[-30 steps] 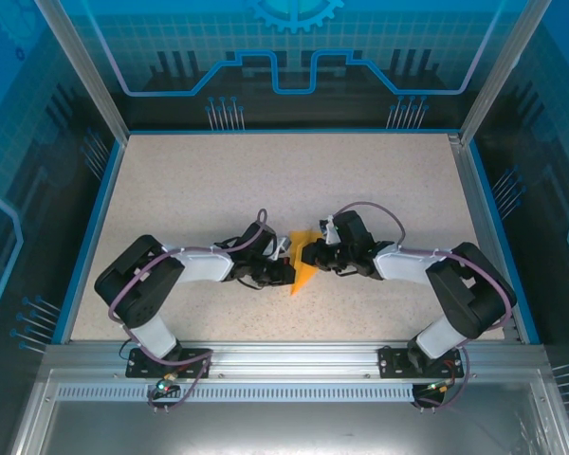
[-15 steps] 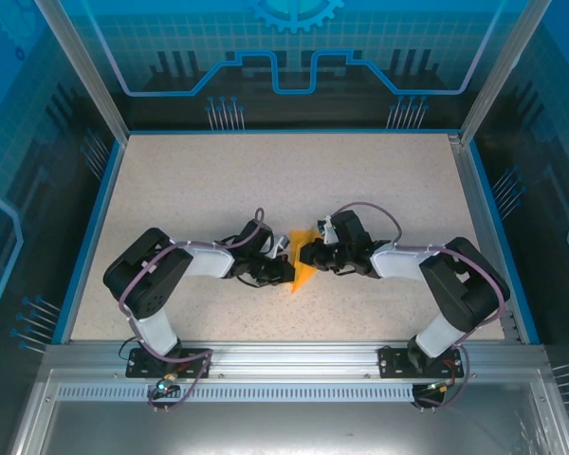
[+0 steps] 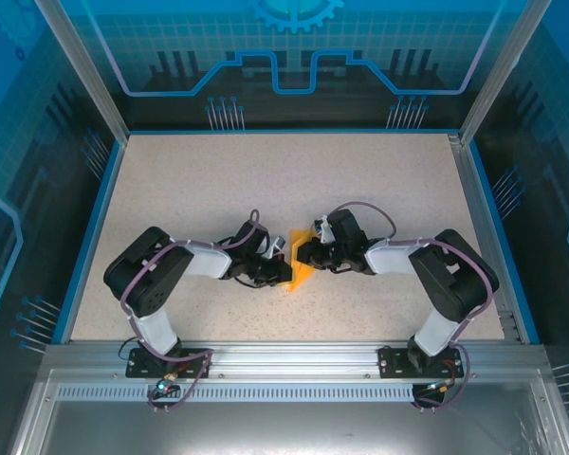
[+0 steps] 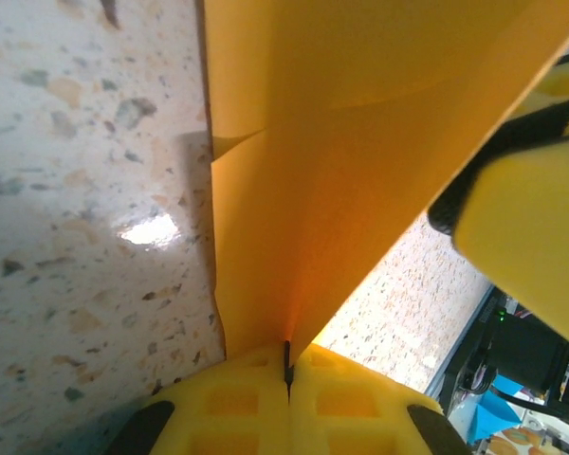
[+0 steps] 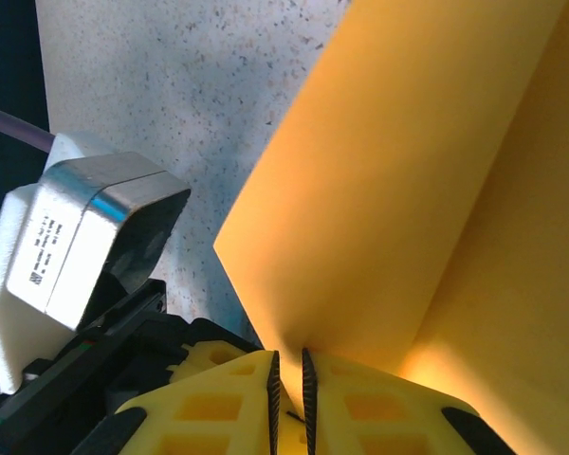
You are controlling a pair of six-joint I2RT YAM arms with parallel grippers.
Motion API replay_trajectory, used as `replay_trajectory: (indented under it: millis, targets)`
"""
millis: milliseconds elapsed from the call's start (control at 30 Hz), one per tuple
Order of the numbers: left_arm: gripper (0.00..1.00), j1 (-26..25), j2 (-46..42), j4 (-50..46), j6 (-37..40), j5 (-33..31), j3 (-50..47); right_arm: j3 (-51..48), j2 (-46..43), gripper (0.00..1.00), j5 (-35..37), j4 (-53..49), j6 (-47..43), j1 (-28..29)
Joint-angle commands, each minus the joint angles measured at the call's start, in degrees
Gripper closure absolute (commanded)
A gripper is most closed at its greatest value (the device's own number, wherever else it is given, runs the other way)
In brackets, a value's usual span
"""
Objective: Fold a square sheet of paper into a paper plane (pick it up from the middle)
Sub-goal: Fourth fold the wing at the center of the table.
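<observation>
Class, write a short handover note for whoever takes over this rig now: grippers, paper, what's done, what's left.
Left gripper: shut on the orange paper.
Right gripper: part open at the same paper, from the opposite side.
Paper: creased and layered, held by the left gripper over the middle of the table.
Done: picked up, folds made.
Left: probably the last folds; a finished plane is not evident.

left arm [image 3: 201, 263] and right arm [image 3: 403, 256] folded low, elbows outboard, wrists meeting mid-frame in top view. left gripper [image 3: 285, 272] clamped tight on orange paper [image 3: 303, 278]; right gripper [image 3: 300, 254] part open at the same paper, clear gap between its pads [image 5: 232, 403]
</observation>
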Motion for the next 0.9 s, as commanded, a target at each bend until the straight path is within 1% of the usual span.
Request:
replay_trajectory:
  millis: [0,267,367,567,667,867]
  targets:
    - [0.96,0.7,1.8,-0.9,-1.1,0.6,-0.2,1.5,1.2,0.83,-0.4,1.2,0.7,-0.9]
    - [0.96,1.6,2.3,-2.9,-0.5,2.0,0.9,1.8,2.1,0.83,0.3,0.2,0.6,-1.5]
    - [0.96,2.0,2.9,-4.6,0.1,3.1,1.9,1.8,1.8,0.83,-1.4,1.6,0.3,-1.3]
    - [0.96,2.5,3.7,-4.8,0.3,4.5,2.6,1.9,-0.1,0.83,-4.2,3.4,-0.4,-0.4]
    - [0.96,2.5,4.1,-5.1,0.7,4.8,2.7,2.8,1.1,0.83,-2.8,1.2,-0.9,-0.3]
    - [0.96,2.7,4.2,-5.7,0.6,4.7,2.8,4.6,4.9,0.83,-1.8,1.0,-0.9,-1.0]
